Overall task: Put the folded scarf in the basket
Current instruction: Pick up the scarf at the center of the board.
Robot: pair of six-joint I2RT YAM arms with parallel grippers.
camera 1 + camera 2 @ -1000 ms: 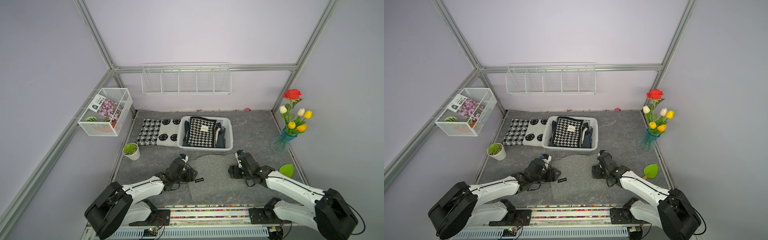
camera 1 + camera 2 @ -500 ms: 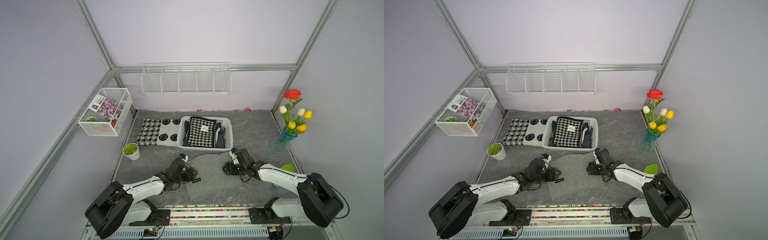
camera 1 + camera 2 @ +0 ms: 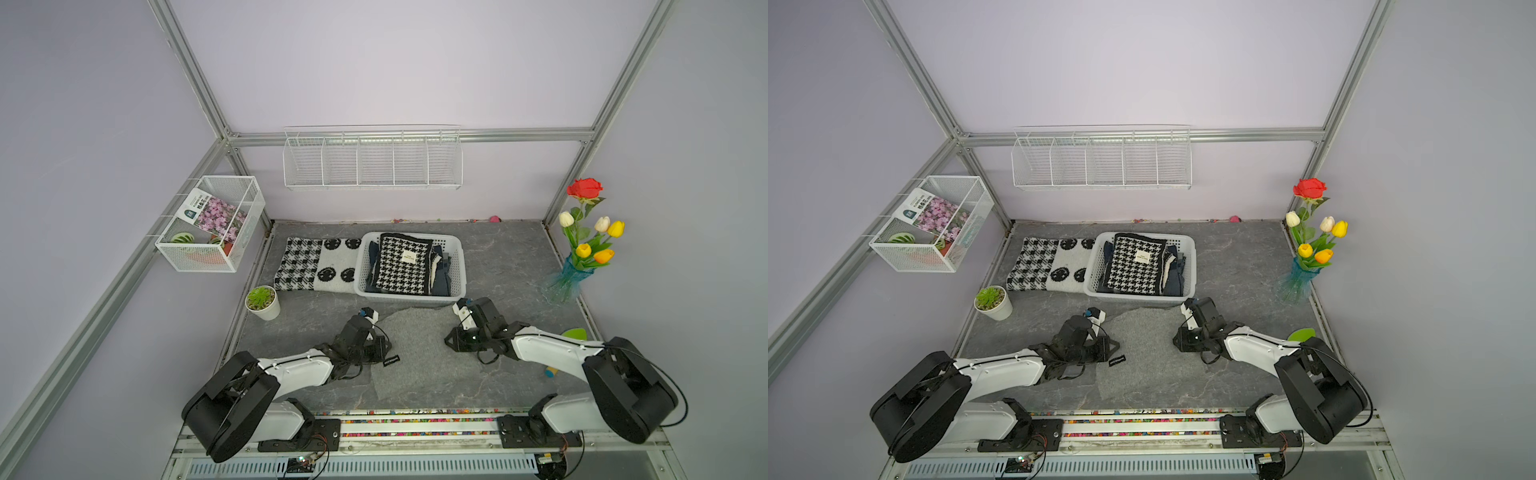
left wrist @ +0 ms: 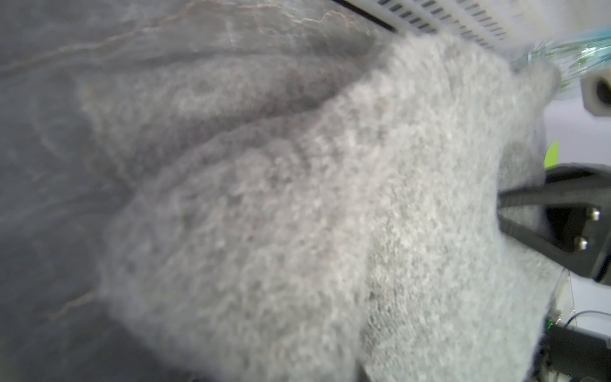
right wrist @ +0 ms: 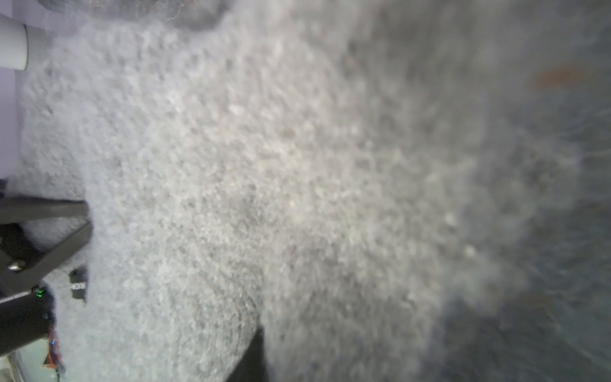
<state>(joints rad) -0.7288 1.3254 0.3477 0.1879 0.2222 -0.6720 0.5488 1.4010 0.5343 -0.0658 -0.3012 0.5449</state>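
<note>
The step in hand is the grasp: the left gripper and the right gripper sit low at opposite side edges of the grey fuzzy knitted scarf, and their fingers are pinched shut on its fabric, which bunches up close to both wrist cameras. The scarf lies on the grey marble-patterned worktop, about midway along the front half, its far edge just before the front wall of the shallow whitish perforated plastic basket, which stands toward the back edge. The next move probably calls for both arms to adjust the cloth together on the worktop, then open and leave it lying in front of the basket. The basket already holds a folded black-and-white houndstooth cloth and dark blue cloths, so the scarf likely has to go on top of them. The scarf looks soft, thick and limp, a roughly rectangular slab with uneven edges, close in tone to the worktop, with a small black label at its left edge beside the left gripper.
</note>
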